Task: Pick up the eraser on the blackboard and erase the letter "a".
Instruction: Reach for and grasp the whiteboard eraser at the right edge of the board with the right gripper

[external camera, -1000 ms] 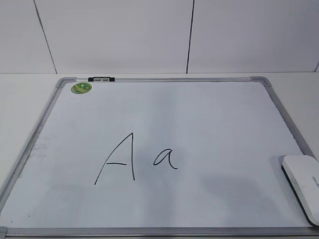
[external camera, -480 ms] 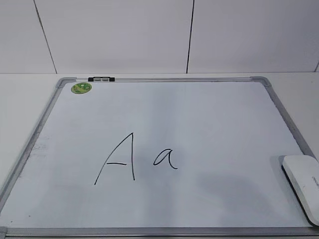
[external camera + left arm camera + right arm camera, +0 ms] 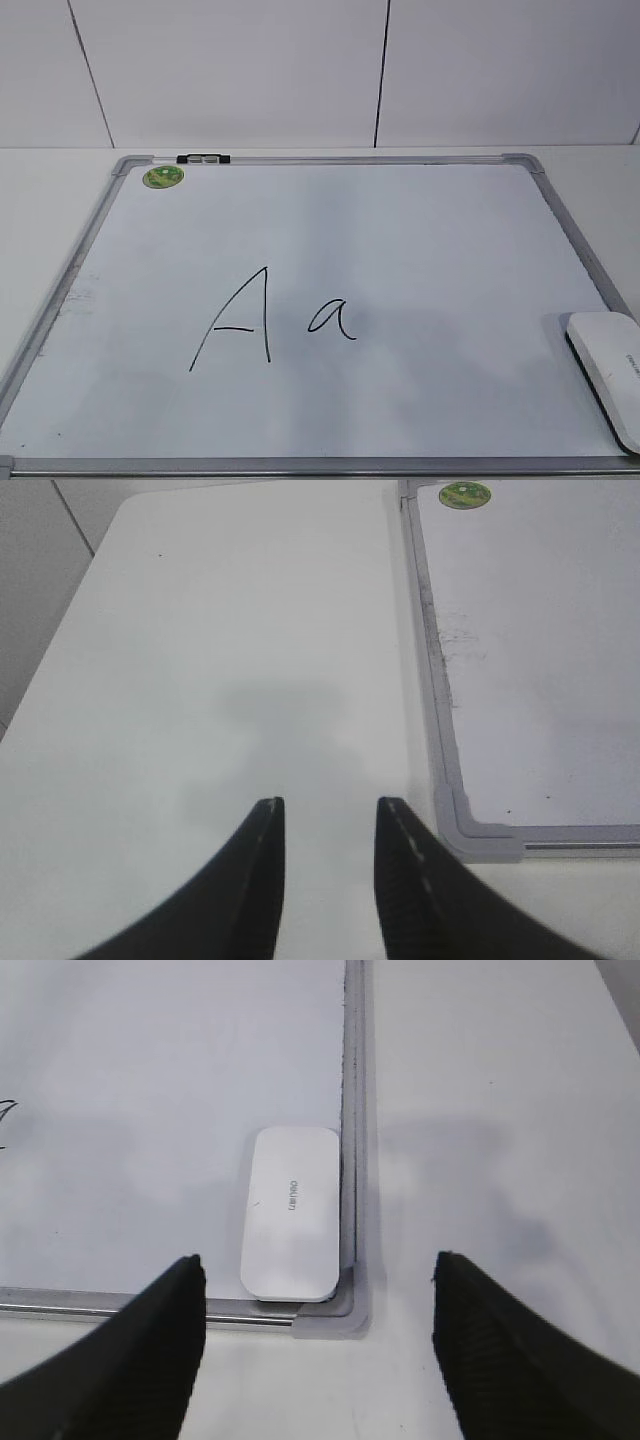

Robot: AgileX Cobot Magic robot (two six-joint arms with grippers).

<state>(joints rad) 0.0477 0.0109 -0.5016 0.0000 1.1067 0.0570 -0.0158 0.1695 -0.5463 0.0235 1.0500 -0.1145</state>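
The blackboard (image 3: 420,240) lies flat on the table, pale with a grey frame. The letter "a" (image 3: 333,319) sits right of a taller capital "A" (image 3: 235,320). The eraser (image 3: 610,368) lies in the board's near right corner; it also shows in the right wrist view (image 3: 291,1212), against the frame. My right gripper (image 3: 318,1265) is wide open and empty, above the table just short of that corner. My left gripper (image 3: 330,802) is open and empty over bare table, left of the board's near left corner (image 3: 480,835). Neither gripper shows in the exterior view.
A round green magnet (image 3: 163,177) sits at the board's far left corner, also in the left wrist view (image 3: 465,494). A black clip (image 3: 203,159) sits on the far frame. A white panelled wall stands behind the table (image 3: 45,200).
In the exterior view the eraser lies where it was, and a faint shadow on the board near it has faded. Letters and magnet are as before.
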